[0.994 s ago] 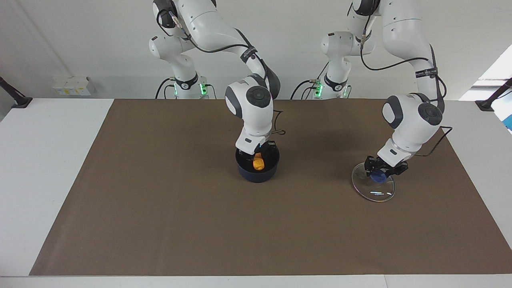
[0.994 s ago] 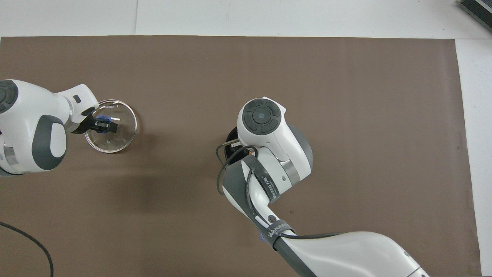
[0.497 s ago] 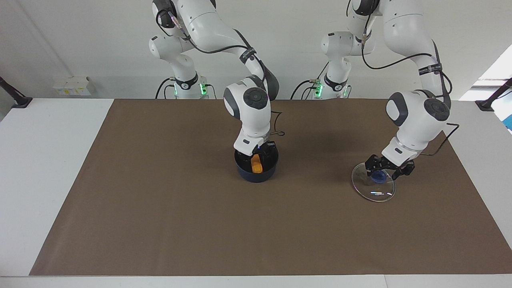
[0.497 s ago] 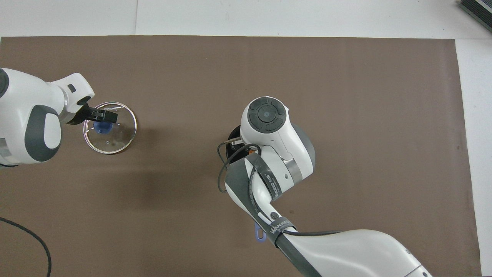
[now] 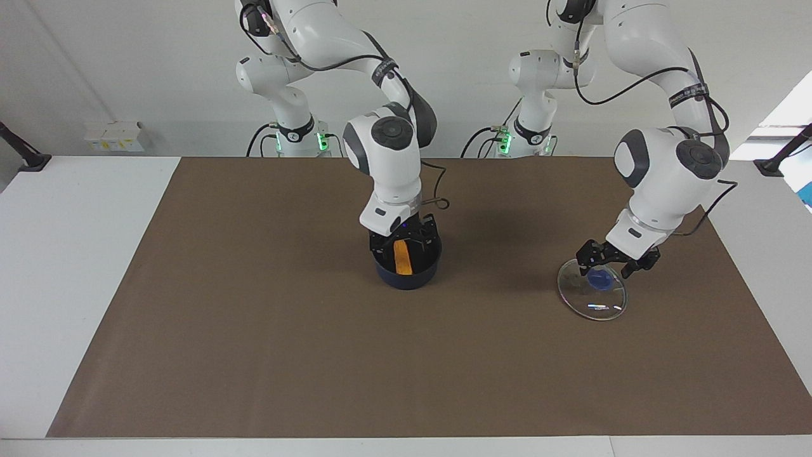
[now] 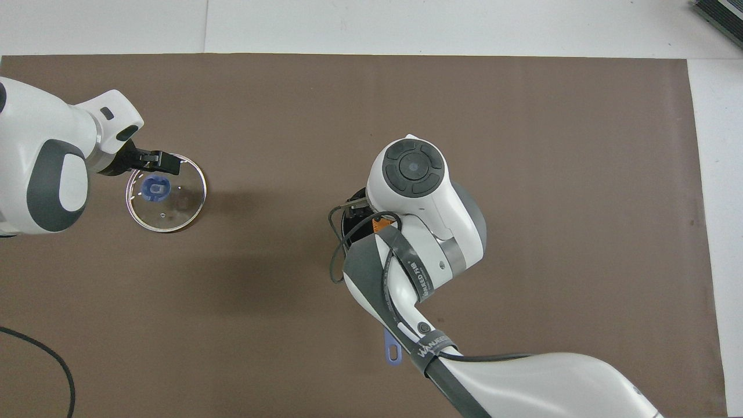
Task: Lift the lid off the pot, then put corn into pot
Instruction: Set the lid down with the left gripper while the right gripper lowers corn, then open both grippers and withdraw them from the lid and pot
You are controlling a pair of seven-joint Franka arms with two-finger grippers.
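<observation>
The pot [image 5: 406, 263] sits uncovered mid-tabletop [image 5: 266, 355] with the corn [image 5: 401, 255] lying inside it, and the right claw [image 5: 404, 240] hangs just above the pot's mouth with its fingers spread and holding nothing. Toward the left arm's end of the tabletop the lid [image 5: 592, 289] lies flat, knob up. The left claw [image 5: 610, 259] hovers just over the lid's knob, fingers parted and free of it.

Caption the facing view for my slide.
Corn lies in the pot; right gripper open above it; left gripper open over the lid.
</observation>
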